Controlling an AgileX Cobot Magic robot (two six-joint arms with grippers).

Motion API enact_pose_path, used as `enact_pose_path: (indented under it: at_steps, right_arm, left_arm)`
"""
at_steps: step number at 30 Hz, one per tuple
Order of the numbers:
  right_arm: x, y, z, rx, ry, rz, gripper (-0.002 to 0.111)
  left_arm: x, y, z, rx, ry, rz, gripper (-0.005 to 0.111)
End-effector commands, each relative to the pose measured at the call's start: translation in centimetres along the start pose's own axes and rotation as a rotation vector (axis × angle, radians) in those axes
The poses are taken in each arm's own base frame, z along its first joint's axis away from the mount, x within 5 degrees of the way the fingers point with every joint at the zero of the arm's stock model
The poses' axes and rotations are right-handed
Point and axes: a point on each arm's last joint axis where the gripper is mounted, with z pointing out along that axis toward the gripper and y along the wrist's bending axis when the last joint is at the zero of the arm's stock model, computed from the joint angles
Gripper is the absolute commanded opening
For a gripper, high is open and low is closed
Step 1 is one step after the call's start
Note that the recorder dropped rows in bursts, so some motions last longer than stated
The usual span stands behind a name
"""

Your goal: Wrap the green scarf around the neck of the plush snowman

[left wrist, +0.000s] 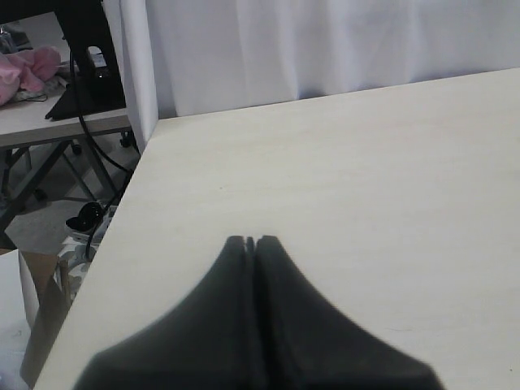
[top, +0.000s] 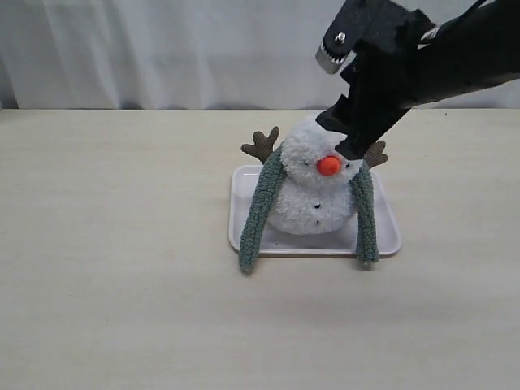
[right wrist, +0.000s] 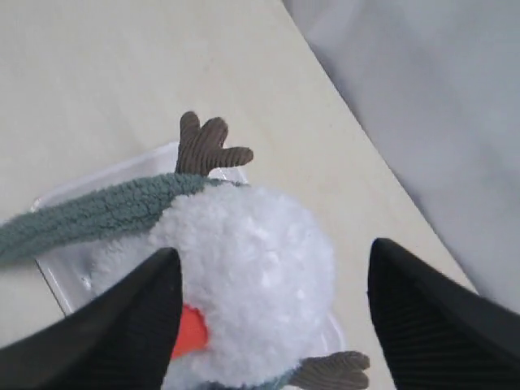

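The plush snowman (top: 315,188) stands on a white tray (top: 244,227), fluffy and white with an orange nose (top: 328,166) and brown antlers (top: 262,145). The green scarf (top: 258,210) is draped behind its neck, and both ends hang down in front, left and right (top: 365,218). My right gripper (top: 351,145) hovers just above the head, open. In the right wrist view its dark fingers (right wrist: 122,325) straddle the white head (right wrist: 252,276) without touching it. My left gripper (left wrist: 252,240) is shut on nothing, over bare table, and does not appear in the exterior view.
The pale wooden table (top: 114,268) spreads around the tray. A white curtain (top: 162,49) hangs behind its far edge. Past the table's side edge, the left wrist view shows another desk with pink cloth (left wrist: 32,69) and cables.
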Motion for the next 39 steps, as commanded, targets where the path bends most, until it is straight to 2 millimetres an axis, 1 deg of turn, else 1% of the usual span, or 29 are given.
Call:
enact_pose_path:
  at_steps: [1,6,10,13,14,16,17,19,21,23,25,27,29,30,31,32,33,34,35,36,39]
  right_arm:
    - [-0.1,0.4,-2.1,-0.031,0.017,0.440,0.062]
    - [0.7,1.8,-2.2,-0.151,0.158,0.591,0.062]
    - [0.9,2.8,-2.5,-0.254,0.220,0.650,0.062]
    - [2.0,3.7,-2.1,-0.283,0.276,0.651,0.062]
    - [2.3,4.0,-2.0,-0.286,0.285,0.655,0.062]
    - [2.5,4.7,-1.6,-0.319,0.268,0.731,0.062]
    - [2.3,5.4,-1.3,-0.351,0.239,0.731,0.062]
    - [1.8,7.0,-0.5,-0.351,0.215,0.695,0.062]
    - [1.2,8.9,0.4,-0.378,0.210,0.651,0.062]
    - [0.5,11.7,1.6,-0.403,0.206,0.606,0.063]
    - [0.3,13.0,3.0,-0.376,0.181,0.596,0.063]
    - [0.6,13.4,4.8,-0.312,0.165,0.616,0.063]
    - [1.4,13.8,6.6,-0.278,0.210,0.664,0.068]
    - [2.1,14.1,7.9,-0.258,0.238,0.701,0.074]
    - [2.4,14.3,8.5,-0.253,0.248,0.718,0.075]
    - [2.8,14.6,9.8,-0.232,0.238,0.746,0.074]
    - [2.9,14.6,10.3,-0.220,0.226,0.761,0.074]
    - [3.3,14.9,11.4,-0.200,0.209,0.781,0.074]
    - [3.4,14.9,11.8,-0.193,0.202,0.788,0.074]
    - [3.7,14.9,12.6,-0.171,0.179,0.808,0.071]
    - [4.1,14.4,13.4,-0.138,0.147,0.851,0.069]
  left_arm:
    - [-0.1,0.0,0.0,-0.001,-0.013,-0.002,0.000]
    - [-0.1,0.0,0.0,-0.002,-0.013,-0.001,0.000]
    - [-0.1,0.0,0.0,-0.002,-0.013,-0.001,0.000]
    - [-0.1,0.0,0.0,-0.002,-0.013,-0.001,0.000]
    - [-0.1,0.0,0.0,-0.002,-0.013,-0.001,0.000]
    - [-0.1,0.0,0.0,-0.002,-0.013,-0.001,0.000]
    - [-0.1,0.0,0.0,-0.002,-0.013,-0.001,0.000]
    - [-0.1,0.0,0.0,-0.001,-0.013,-0.002,0.000]
    - [-0.1,0.0,0.0,-0.001,-0.013,-0.002,0.000]
    - [-0.1,0.0,0.0,-0.001,-0.013,-0.002,0.000]
    - [-0.1,0.0,0.0,-0.001,-0.013,-0.002,0.000]
    - [-0.1,0.0,0.0,-0.001,-0.013,-0.002,0.000]
    - [-0.1,0.0,0.0,-0.001,-0.013,-0.002,0.000]
    - [-0.1,0.0,0.0,-0.001,-0.013,-0.002,0.000]
    - [-0.1,0.0,0.0,-0.001,-0.013,-0.002,0.000]
    - [-0.1,0.0,0.0,-0.001,-0.013,-0.002,0.000]
    - [-0.1,0.0,0.0,-0.001,-0.013,-0.002,0.000]
    - [-0.1,0.0,0.0,-0.001,-0.013,-0.002,0.000]
    - [-0.1,0.0,0.0,-0.001,-0.013,-0.002,0.000]
    - [-0.1,0.0,0.0,-0.001,-0.013,-0.002,0.000]
    - [-0.1,0.0,0.0,-0.001,-0.013,-0.002,0.000]
